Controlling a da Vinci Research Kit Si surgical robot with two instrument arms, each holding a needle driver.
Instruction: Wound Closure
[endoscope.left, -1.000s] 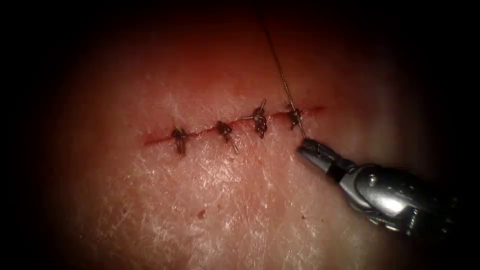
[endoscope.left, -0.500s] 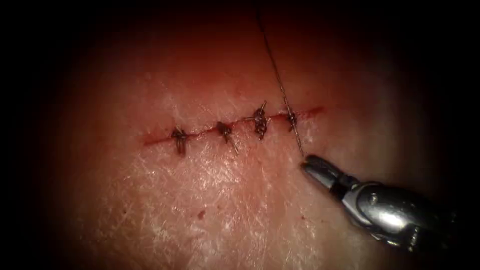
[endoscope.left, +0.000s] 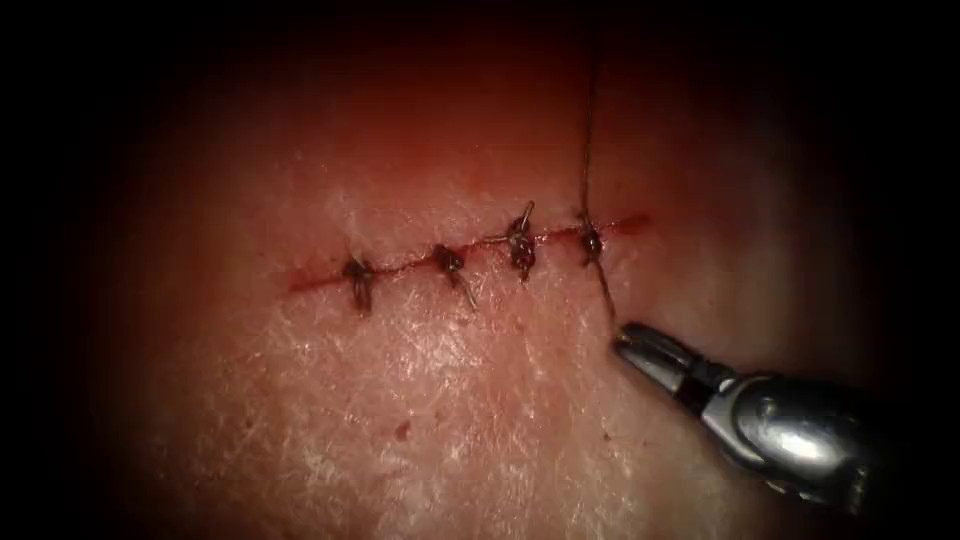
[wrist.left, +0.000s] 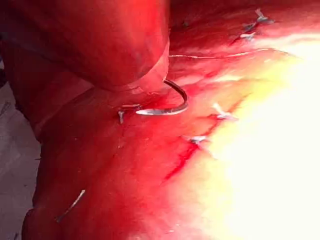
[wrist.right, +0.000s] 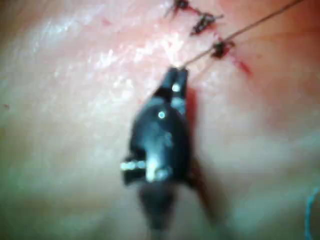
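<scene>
Steel jaws of my right tool (endoscope.left: 632, 343), pressed together on the thread (endoscope.left: 587, 150) in the lower right of the frame, have drawn back from the fourth knot (endoscope.left: 591, 241), tightening it; the needle (wrist.left: 167, 107) is held at the tip of my left tool; next needs steady pull

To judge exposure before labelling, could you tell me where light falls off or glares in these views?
Endoscope view: light pools on the tissue and falls to black at the edges; glare on the right hand, shut on the thread below the cut. Left wrist view: glare washes out tissue beside the needle; the left hand holds it; whether it is in tissue, I cannot tell.
</scene>
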